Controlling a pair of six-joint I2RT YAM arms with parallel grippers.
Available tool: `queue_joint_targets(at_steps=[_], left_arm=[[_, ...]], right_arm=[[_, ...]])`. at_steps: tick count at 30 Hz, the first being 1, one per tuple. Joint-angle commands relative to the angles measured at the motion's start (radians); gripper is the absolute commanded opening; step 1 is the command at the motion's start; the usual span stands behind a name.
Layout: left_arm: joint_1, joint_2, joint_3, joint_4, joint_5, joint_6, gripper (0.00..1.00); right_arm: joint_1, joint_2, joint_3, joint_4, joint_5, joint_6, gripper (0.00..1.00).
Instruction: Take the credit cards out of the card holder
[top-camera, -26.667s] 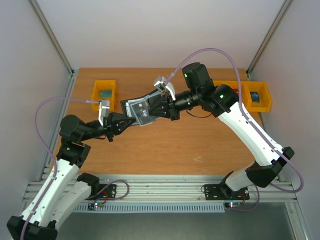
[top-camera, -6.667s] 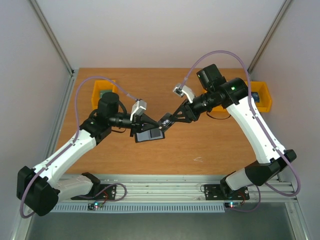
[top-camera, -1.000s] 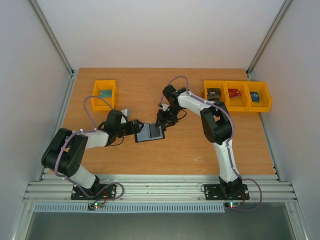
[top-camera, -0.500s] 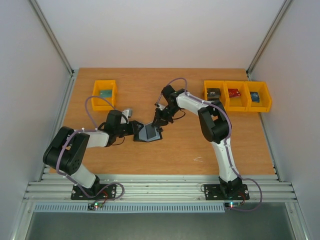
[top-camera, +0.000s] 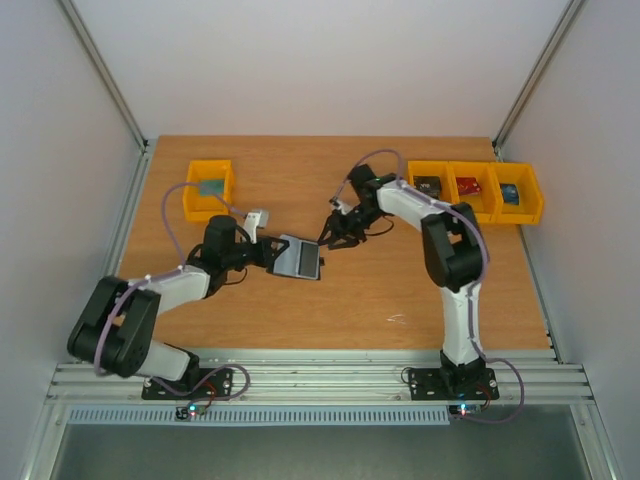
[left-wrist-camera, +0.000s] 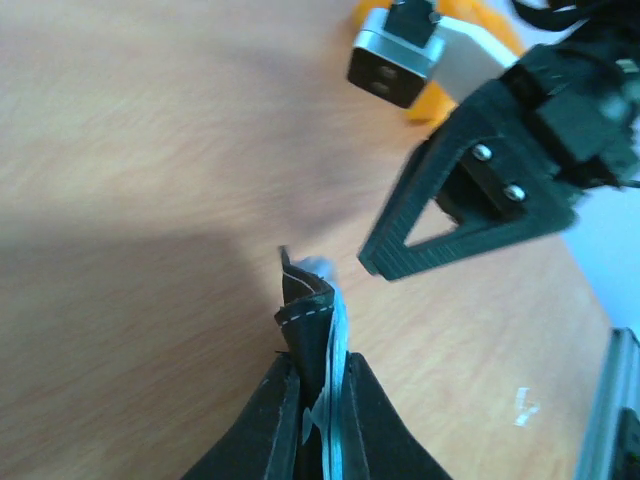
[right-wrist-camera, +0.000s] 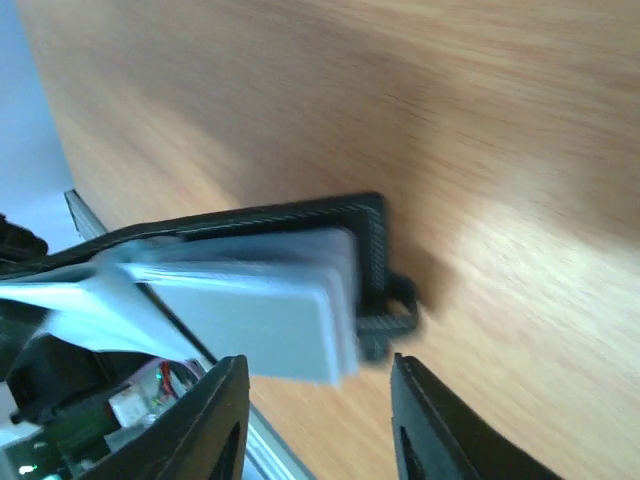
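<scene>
The wallet (top-camera: 298, 258) is held open above the middle of the surface (top-camera: 400, 295), blue-grey pockets up. Its long side runs left to right between the two arms. The left claw (top-camera: 270, 251) is pinched tight on the wallet's left end; in its own camera the wallet's edges stand squeezed between the tips. The right claw (top-camera: 329, 236) hovers just off the wallet's far right corner, part open and holding nothing. In its own camera its fingers (right-wrist-camera: 215, 420) frame the end with the small closing tab (right-wrist-camera: 393, 305) without touching it.

So the right arm is the free one. To my eye any pull must run rightward, along the wallet's length, away from the left claw. I can't make out a card in the pockets. A lone yellow bin (top-camera: 208, 190) sits well off to the wallet's far left. No brand or writing is readable anywhere.
</scene>
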Motion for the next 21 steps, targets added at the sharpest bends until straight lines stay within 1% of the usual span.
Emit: queue_joint_targets(at_steps=[1, 3, 4, 5, 6, 7, 10, 13, 15, 16, 21], left_arm=[[0.001, -0.146, 0.059, 0.057, 0.135, 0.127, 0.0], [0.001, -0.213, 0.1, 0.022, 0.178, 0.181, 0.0], [0.001, -0.249, 0.119, 0.001, 0.21, 0.205, 0.0], [0.001, -0.285, 0.14, -0.017, 0.234, 0.248, 0.0], [0.001, -0.316, 0.158, -0.031, 0.252, 0.271, 0.0], [0.001, -0.348, 0.179, -0.043, 0.262, 0.293, 0.0], [0.002, -0.415, 0.241, -0.037, 0.314, 0.257, 0.0], [0.003, -0.463, 0.273, 0.077, 0.375, 0.157, 0.0], [0.003, -0.482, 0.306, 0.112, 0.382, 0.057, 0.0], [0.003, -0.491, 0.322, 0.114, 0.382, 0.033, 0.0], [0.003, -0.529, 0.374, 0.104, 0.355, -0.032, 0.0]], right_arm=[[-0.1, -0.247, -0.092, 0.005, 0.031, -0.104, 0.45], [-0.138, -0.378, -0.141, 0.03, 0.036, -0.134, 0.52], [-0.147, -0.434, -0.157, 0.038, 0.035, -0.157, 0.6], [-0.149, -0.487, -0.171, 0.045, 0.023, -0.187, 0.7], [-0.15, -0.543, -0.186, 0.062, -0.013, -0.21, 0.87], [-0.149, -0.594, -0.205, 0.087, -0.053, -0.221, 0.97], [-0.145, -0.74, -0.265, 0.22, -0.136, -0.192, 0.99], [-0.123, -0.833, -0.273, 0.282, -0.156, -0.175, 0.99], [-0.095, -0.868, -0.256, 0.313, -0.174, -0.172, 0.98], [-0.082, -0.881, -0.243, 0.323, -0.193, -0.172, 0.98], [-0.018, -0.879, -0.166, 0.33, -0.259, -0.165, 0.98]])
